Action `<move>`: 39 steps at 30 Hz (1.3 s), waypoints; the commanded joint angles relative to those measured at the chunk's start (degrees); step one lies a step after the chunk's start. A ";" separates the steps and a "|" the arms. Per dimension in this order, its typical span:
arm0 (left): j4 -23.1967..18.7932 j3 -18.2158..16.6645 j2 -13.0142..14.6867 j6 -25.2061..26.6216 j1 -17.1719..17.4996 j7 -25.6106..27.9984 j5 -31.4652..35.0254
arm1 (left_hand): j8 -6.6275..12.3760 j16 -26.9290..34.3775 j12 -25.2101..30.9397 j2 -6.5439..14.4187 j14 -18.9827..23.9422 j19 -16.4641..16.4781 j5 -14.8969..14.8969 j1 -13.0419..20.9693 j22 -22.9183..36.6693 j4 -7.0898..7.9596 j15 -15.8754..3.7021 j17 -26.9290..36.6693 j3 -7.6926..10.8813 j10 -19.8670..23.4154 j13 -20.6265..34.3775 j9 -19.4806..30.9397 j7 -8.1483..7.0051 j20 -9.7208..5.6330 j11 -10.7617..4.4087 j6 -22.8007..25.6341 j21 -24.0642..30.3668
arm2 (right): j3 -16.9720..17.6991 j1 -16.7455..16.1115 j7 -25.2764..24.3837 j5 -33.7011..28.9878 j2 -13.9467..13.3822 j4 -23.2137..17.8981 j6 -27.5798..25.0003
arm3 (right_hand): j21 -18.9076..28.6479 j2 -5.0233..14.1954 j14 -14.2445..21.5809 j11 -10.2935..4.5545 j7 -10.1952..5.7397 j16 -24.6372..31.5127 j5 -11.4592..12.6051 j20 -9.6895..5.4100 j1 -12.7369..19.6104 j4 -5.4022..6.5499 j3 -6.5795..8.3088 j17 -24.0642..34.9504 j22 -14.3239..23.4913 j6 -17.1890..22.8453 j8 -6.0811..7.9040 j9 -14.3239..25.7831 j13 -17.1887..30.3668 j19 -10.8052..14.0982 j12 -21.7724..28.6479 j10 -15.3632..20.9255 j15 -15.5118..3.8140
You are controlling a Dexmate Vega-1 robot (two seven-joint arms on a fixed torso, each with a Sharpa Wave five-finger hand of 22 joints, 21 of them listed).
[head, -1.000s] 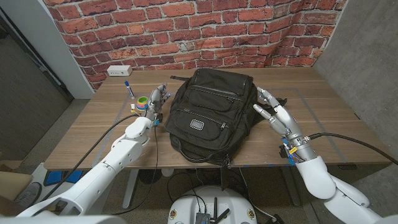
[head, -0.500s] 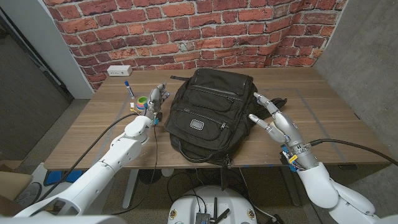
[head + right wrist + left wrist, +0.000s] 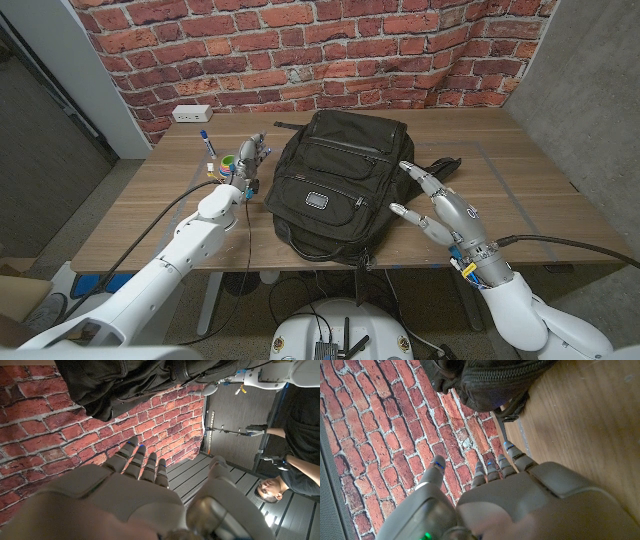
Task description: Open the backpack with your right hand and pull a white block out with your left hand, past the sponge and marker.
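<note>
Right robot hand (image 3: 445, 208) has drawn back, fingers spread, beside the black fabric backpack (image 3: 335, 180).

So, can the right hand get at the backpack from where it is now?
Probably yes. The right hand hovers open beside the black backpack, fingers pointing toward it, and nothing lies between them on the wooden table.

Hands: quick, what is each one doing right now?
Left hand: open, fingers apart, holding nothing, beside the backpack.
Right hand: open, fingers spread, holding nothing.
</note>
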 commanded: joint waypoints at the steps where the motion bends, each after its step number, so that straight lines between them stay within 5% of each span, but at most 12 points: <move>1: -0.57 -0.34 0.71 0.36 0.24 -0.65 -0.45 | 0.14 0.04 0.18 1.39 0.45 0.66 0.07 0.51 0.25 0.05 -0.06 0.20 0.42 0.16 0.22 0.23 -0.15 -2.54 -0.23 0.40 0.47 | -1.70 -3.13 -4.12 -8.30 -3.01 -3.19 -5.78 | 0.02 -0.32 1.03 -0.11 0.07 -0.05 -0.05 -1.52 1.33 -0.71 0.39 -0.10 0.08 0.04 0.44 0.29 0.32 0.65 0.43 0.75 -1.85; 24: -0.45 -0.85 1.97 -1.65 1.07 -4.06 -1.33 | 0.15 0.02 0.16 1.30 0.43 0.62 0.05 0.52 0.25 -0.06 -0.14 0.19 0.66 0.15 0.22 0.23 -0.13 -2.53 -0.40 0.43 0.43 | -9.49 -4.88 -5.59 -18.42 -9.10 -9.29 -22.63 | -0.27 -1.39 1.12 -0.37 0.52 -0.62 0.74 -1.31 7.12 -2.03 2.17 -0.54 0.07 0.55 1.15 0.40 0.49 1.29 0.27 1.81 -1.76; 39: -0.62 -1.40 3.03 -2.60 1.65 -5.97 -1.96 | 0.15 0.04 0.16 1.27 0.49 0.69 0.04 0.49 0.26 -0.09 -0.18 0.19 0.81 0.20 0.22 0.23 -0.09 -2.54 -0.34 0.44 0.45 | -18.01 -1.93 -3.39 -24.67 -11.29 -11.19 -33.45 | -0.34 -2.56 0.19 0.13 1.57 -1.35 1.42 -0.75 11.84 -2.22 3.43 -0.74 0.05 -0.05 1.32 0.55 0.64 1.89 0.21 2.45 -1.06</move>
